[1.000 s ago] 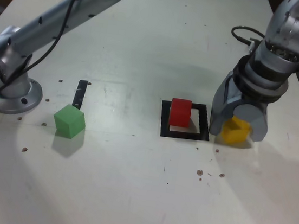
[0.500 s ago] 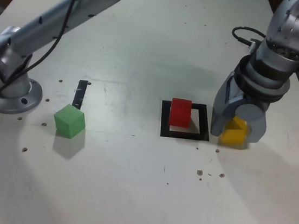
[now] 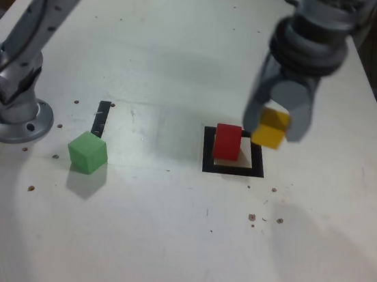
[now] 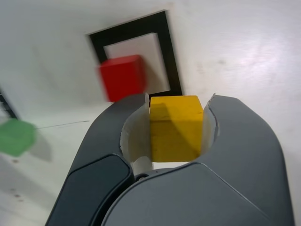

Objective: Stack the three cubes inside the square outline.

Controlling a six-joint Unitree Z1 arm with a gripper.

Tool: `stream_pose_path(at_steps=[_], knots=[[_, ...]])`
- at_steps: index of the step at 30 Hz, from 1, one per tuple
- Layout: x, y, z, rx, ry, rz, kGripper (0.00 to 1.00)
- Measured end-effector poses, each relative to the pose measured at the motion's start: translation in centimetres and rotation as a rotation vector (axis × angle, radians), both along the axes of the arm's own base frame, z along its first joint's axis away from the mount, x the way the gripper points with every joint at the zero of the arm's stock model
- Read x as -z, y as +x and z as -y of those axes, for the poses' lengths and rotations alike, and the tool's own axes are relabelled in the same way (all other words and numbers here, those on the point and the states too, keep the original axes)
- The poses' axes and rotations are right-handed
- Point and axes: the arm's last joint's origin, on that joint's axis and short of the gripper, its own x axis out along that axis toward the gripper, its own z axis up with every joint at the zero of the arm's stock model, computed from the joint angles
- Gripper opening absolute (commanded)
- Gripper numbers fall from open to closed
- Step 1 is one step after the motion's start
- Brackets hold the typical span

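Observation:
The yellow cube [image 3: 270,128] hangs in the air, clamped between the jaws of my gripper [image 3: 274,124], just to the exterior view's right of the red cube and higher. In the wrist view the yellow cube [image 4: 175,127] fills the gap between both grey fingers [image 4: 115,136] of the gripper [image 4: 176,129]. The red cube [image 3: 227,142] sits on the table in the left part of the square outline [image 3: 208,157], shown again in the wrist view as the red cube [image 4: 122,77] on the black frame [image 4: 167,52]. The green cube [image 3: 88,152] rests alone at the exterior view's left, blurred in the wrist view [image 4: 16,136].
The arm's round base [image 3: 13,119] is bolted near the exterior view's left edge. A short black tape strip [image 3: 101,118] lies just above the green cube. Small dark specks [image 3: 261,217] dot the white table [image 3: 161,248] in front of the outline.
The gripper shut on the yellow cube, lifted it off the table and carried it up and toward the exterior view's left, nearer the red cube. Red and green cubes stayed put.

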Motion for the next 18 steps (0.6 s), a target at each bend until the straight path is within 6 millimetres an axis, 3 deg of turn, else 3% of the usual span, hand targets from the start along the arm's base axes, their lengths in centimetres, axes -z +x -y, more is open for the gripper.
stream_pose_path(at_steps=[5,8,18], knots=[[-2.2,-3.3,-1.0,-0.003,0.009,0.013,0.16],[-3.0,-4.1,-1.6,-0.017,0.003,0.040,0.16],[1.7,-3.8,-3.8,-0.068,-0.040,0.007,0.16]])
